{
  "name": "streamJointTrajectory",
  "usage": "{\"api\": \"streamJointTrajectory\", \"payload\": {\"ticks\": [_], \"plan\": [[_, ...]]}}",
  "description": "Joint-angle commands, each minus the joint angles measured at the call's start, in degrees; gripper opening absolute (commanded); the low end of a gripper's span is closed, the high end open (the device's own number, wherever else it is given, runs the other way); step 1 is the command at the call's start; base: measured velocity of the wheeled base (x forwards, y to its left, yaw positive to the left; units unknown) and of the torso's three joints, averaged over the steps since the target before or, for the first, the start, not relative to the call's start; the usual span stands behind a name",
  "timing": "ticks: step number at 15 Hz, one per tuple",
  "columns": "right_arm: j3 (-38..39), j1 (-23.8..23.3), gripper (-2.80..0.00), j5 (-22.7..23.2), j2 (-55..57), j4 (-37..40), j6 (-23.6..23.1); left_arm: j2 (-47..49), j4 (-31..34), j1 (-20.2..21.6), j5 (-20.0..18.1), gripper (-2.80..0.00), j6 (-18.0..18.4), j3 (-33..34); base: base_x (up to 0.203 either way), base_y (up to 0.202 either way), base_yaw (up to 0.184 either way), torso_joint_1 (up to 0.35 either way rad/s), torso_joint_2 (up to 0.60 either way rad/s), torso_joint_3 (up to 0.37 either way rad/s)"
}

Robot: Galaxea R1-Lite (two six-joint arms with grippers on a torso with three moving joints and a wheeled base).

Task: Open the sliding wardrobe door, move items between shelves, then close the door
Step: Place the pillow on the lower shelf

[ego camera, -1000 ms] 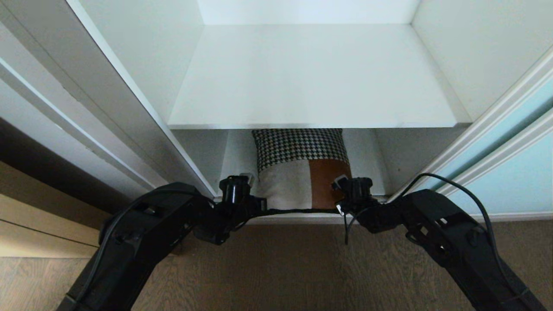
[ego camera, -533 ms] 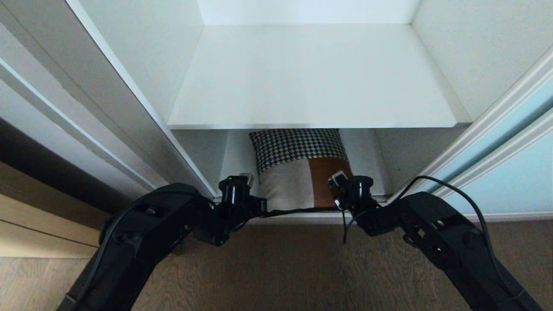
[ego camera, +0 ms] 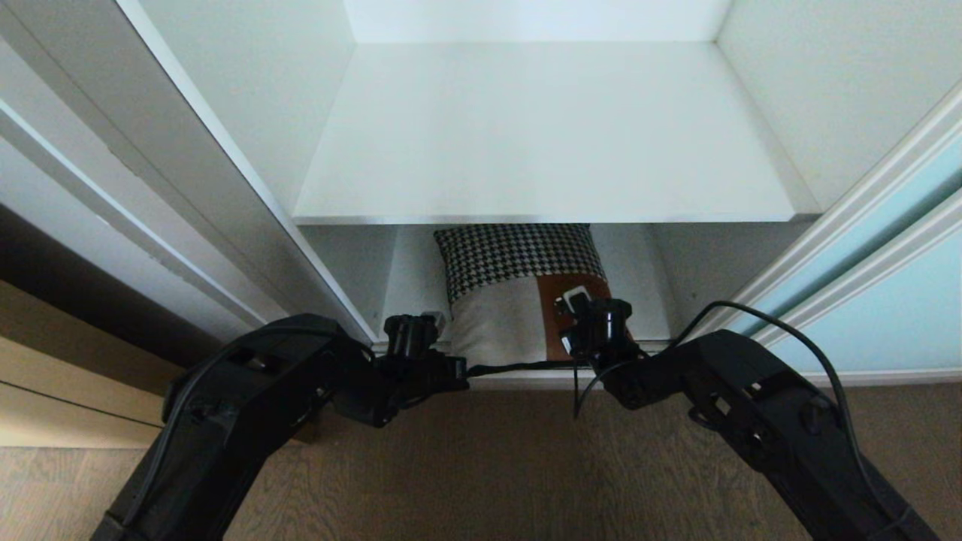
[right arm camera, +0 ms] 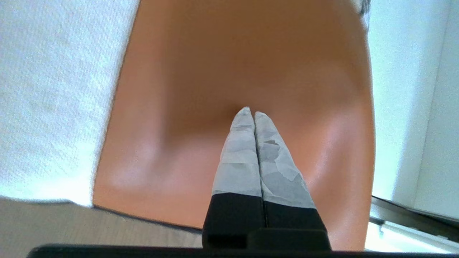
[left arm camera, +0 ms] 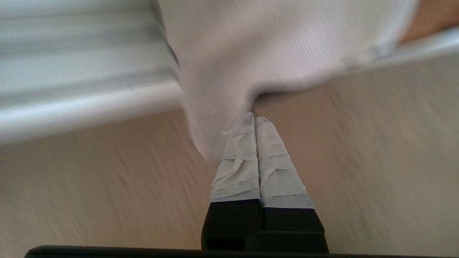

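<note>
Item: a soft patchwork cushion [ego camera: 518, 289], houndstooth black-and-white at the rear, off-white at front left, tan-brown at front right. It lay on the lower shelf [ego camera: 646, 300] of the white wardrobe compartment, centred between the side walls, its front edge reaching the shelf's front edge and overhanging slightly toward the wooden floor [ego camera: 481, 466].

Upper shelf [ego camera: 541, 135]: plain white board directly above the item, bare on top.

Sliding wardrobe door [ego camera: 894, 300]: pale aqua panel in a silver-white frame, standing at the right of the compartment with the opening uncovered.

Left gripper [left arm camera: 254, 120]: taped fingers [left arm camera: 238, 157] pressed together with nothing between them. The tips met the off-white front-left corner of the item from below, at the shelf's front edge, with the floor beneath. In the head view the left arm [ego camera: 248, 406] reached in at the compartment's lower left corner.

Right gripper [right arm camera: 250, 113]: taped fingers [right arm camera: 278, 168] likewise together, clamping nothing. The tips pushed into the tan-brown panel at the item's front right, which dimpled around them. In the head view the right arm [ego camera: 751, 413] came in from the lower right, its wrist overlapping that brown panel.

The cushion's black lower edge ran between the two wrists along the shelf's front edge.
</note>
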Motion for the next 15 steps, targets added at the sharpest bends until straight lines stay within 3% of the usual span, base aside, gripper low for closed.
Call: {"api": "streamJointTrajectory", "payload": {"ticks": [1,4,9,12,15], "plan": [[0.44,-0.44,-2.80,-1.11,-1.52,-2.88,1.28,-2.07,4.26,-0.06,-2.92,-2.80,-0.55,0.02,0.000,0.000,0.000,0.000,0.00,0.000],[4.43,-1.14,-2.80,-2.37,-5.69,-6.16,3.96,-1.46,8.21,-0.13,-3.23,-2.80,-0.57,-1.89,0.000,0.000,0.000,0.000,0.00,0.000],[13.35,-2.21,-2.80,-1.25,-17.19,-3.83,15.85,3.60,12.21,-1.50,-2.17,-2.80,0.25,-10.13,0.000,0.000,0.000,0.000,0.00,0.000],[17.89,-2.49,-2.80,3.82,-23.19,2.12,27.63,6.82,18.09,-1.62,0.84,-2.80,0.81,-18.12,0.000,0.000,0.000,0.000,0.00,0.000],[18.95,-2.50,-2.80,8.39,-26.69,7.27,35.07,9.02,26.33,-1.56,1.56,-2.80,0.97,-25.36,0.000,0.000,0.000,0.000,0.00,0.000]]}}
